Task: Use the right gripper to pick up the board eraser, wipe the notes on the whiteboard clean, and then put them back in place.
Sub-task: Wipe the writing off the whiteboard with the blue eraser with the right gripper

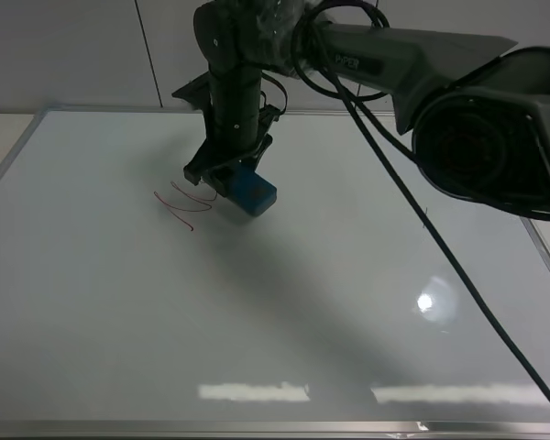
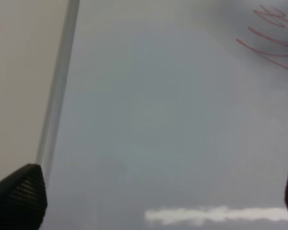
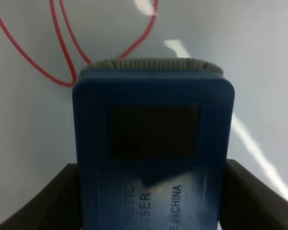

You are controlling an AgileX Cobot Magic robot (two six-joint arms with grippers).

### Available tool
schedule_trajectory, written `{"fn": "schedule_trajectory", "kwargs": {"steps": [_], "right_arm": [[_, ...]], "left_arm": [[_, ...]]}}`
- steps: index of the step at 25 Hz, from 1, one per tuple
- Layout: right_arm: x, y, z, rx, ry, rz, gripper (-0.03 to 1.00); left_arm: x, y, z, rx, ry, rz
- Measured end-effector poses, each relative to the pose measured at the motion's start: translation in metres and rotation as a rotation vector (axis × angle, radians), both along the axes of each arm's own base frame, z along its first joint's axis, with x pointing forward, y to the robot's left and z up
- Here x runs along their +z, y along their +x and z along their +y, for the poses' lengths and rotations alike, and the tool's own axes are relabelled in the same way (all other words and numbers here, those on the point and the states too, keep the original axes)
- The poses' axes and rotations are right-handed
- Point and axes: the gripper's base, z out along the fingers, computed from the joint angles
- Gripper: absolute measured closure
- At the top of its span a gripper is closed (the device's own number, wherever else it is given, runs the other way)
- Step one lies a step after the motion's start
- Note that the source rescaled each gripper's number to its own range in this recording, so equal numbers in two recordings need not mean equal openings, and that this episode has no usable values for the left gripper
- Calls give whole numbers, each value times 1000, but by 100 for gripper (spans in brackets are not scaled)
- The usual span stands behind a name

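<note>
Right hand [image 1: 231, 174]: closed narrow on the eraser, one dark finger [image 3: 43, 206] pressed to each long side. It hangs over the far half of the whiteboard, a little left of that board's middle.
Eraser [image 1: 252, 191]: a blue block held tilted over the far half of the whiteboard. Its low end is down at the whiteboard's surface, but I cannot tell whether it touches. The right wrist view shows a dark rectangular patch on its top [image 3: 153, 134], part of a printed word and "CHINA", and a grey felt edge at the end that points away from the hand.
Notes [image 1: 185, 202]: thin red looping strokes on the far left part of the whiteboard. From above, the eraser sits just to their right. In the right wrist view the loops [image 3: 62, 43] run up to the felt edge and pass behind it.
Whiteboard [image 1: 302, 302]: white and glossy with a thin silver frame [image 1: 275, 426], lying flat. The near half is bare apart from light reflections.
Left hand [image 2: 156, 196]: spread wide and holding nothing, with only two dark fingertips [image 2: 19, 196] showing. It is above the whiteboard near one frame edge [image 2: 57, 96], with the red strokes [image 2: 273, 38] at the corner of its view.
Right arm [image 1: 422, 64]: black, reaching in over the whiteboard's far right side, with a black cable [image 1: 440, 247] trailing across the board.
</note>
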Motion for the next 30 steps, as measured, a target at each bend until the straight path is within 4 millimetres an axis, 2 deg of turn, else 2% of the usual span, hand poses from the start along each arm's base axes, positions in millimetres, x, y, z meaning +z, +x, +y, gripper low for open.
{"fn": "schedule_trajectory", "kwargs": {"steps": [6,9,13,21,30], "right_arm": [[1,6,22,-2,66,-39,94],[-6,7,30,7,74,-47,94],[-19,7,32,9,54,-27,94],[-18,11,36,-24,102,-61,94],[-36,16,41,-32,136,-90,94]], "left_arm": [[0,0,0,0,0,0],[0,0,0,0,0,0],[0,0,0,0,0,0],[0,0,0,0,0,0],[0,0,0,0,0,0]]}}
